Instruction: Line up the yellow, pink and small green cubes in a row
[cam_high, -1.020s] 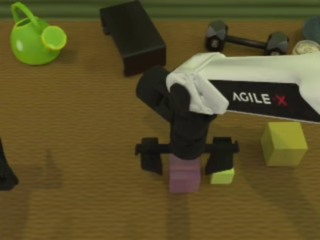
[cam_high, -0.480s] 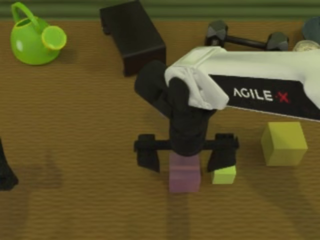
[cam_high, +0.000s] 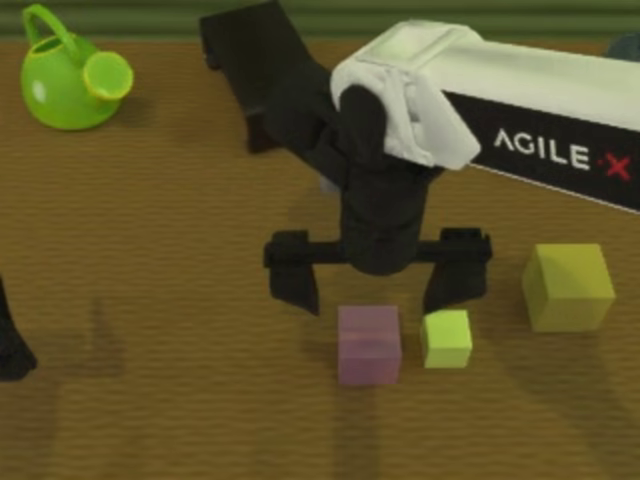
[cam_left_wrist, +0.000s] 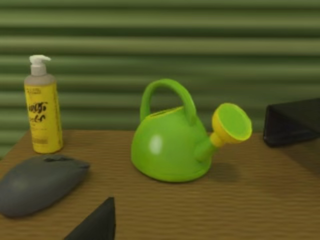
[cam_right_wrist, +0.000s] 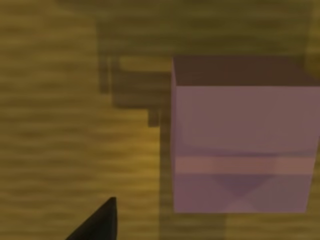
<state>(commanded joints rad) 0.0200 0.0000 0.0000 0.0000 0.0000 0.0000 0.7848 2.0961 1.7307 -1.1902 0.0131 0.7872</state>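
While right pincer (cam_high: 375, 285) gapes, left arm cropped

Even, dim warm light from overhead — soft shadows stretch toward the near edge of the bench (cam_high: 180, 300); the watering can (cam_left_wrist: 170, 145) shows a small glare spot.

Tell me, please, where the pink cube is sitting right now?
In the top view the pink cube rests on the table near the front centre, just left of the small green cube, below the open right gripper.
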